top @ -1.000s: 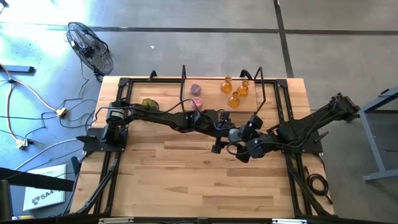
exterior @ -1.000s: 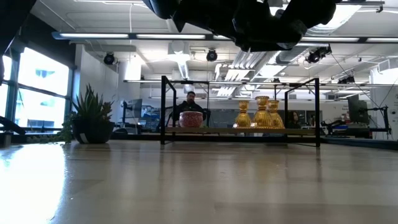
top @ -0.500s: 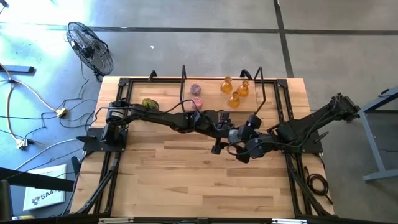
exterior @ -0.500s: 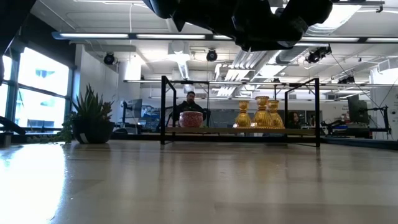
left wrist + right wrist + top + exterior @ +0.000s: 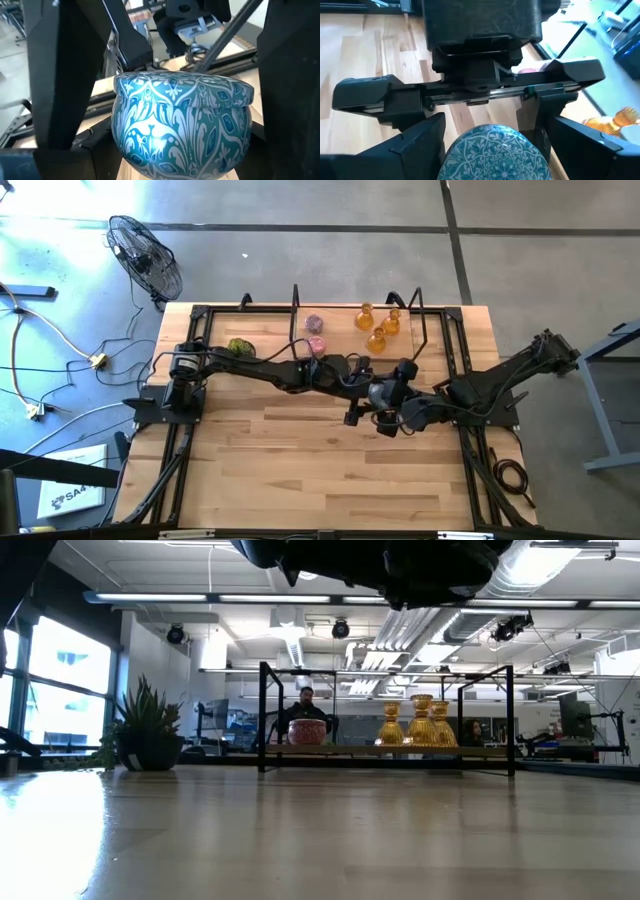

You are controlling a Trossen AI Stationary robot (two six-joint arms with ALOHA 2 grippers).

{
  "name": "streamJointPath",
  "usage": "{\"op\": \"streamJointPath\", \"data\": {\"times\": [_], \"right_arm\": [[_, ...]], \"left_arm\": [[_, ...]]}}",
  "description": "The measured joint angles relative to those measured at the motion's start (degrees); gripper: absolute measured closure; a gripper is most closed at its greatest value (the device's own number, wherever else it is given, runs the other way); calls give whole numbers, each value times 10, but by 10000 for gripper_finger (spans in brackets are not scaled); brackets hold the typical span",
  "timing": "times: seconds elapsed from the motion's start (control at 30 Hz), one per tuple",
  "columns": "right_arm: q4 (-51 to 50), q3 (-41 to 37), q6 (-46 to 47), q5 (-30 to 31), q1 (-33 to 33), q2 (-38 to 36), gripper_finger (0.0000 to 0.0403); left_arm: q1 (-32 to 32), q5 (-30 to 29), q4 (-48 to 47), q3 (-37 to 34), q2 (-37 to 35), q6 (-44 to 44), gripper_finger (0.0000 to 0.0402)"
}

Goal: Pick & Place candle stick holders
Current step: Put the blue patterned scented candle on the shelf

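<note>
The left gripper holds a round blue holder with white leaf patterns between its two fingers, up in the air over the middle of the wooden table. The right gripper sits right against it, fingers spread wide on either side of the blue holder, maybe not touching. At the back of the table stand three amber holders close together. A pink holder and a purple one stand just beside them.
</note>
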Motion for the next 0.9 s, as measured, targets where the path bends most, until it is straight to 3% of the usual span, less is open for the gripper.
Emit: {"op": "streamJointPath", "data": {"times": [0.2, 0.4, 0.6, 0.9], "right_arm": [[45, 0, -63, 54, 29, -33, 63], [146, 0, -169, 63, 62, -64, 63], [197, 0, -262, 91, 84, -70, 63], [243, 0, -344, 224, 174, -71, 63]], "left_arm": [[0, 5, 35, 4, -4, 1, 116], [-5, 38, 49, 6, -3, 5, 116], [-2, 33, 60, 5, -2, -5, 116], [-1, -28, 35, 2, -38, 4, 115]]}}
